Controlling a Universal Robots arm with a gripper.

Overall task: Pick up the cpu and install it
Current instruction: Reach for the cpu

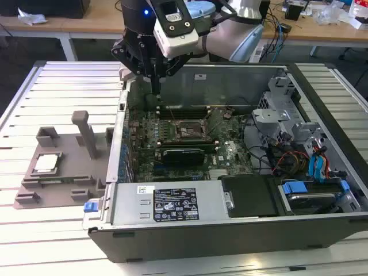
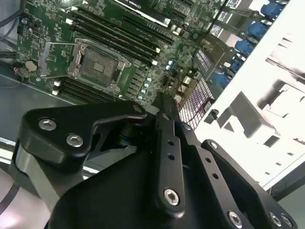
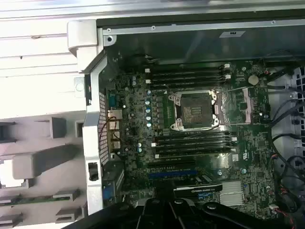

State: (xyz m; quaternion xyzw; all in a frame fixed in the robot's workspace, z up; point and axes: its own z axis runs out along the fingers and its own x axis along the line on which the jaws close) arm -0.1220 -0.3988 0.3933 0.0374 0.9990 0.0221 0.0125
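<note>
Over the open computer case, exterior view: gripper clenched on nothing. The cpu lies in the grey tray, well apart, on the exterior view's left.
Second wrist view: fingers pressed together above the board.
First wrist view: socket empty.
Judgement: pickup not begun. It calls for crossing to the tray and parting the fingers.

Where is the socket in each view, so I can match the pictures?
Exterior view: socket near the picture's centre.
First wrist view: socket between two banks of memory slots.
Second wrist view: socket between the same banks.
Shared landmark: the memory slots flanking it.
</note>
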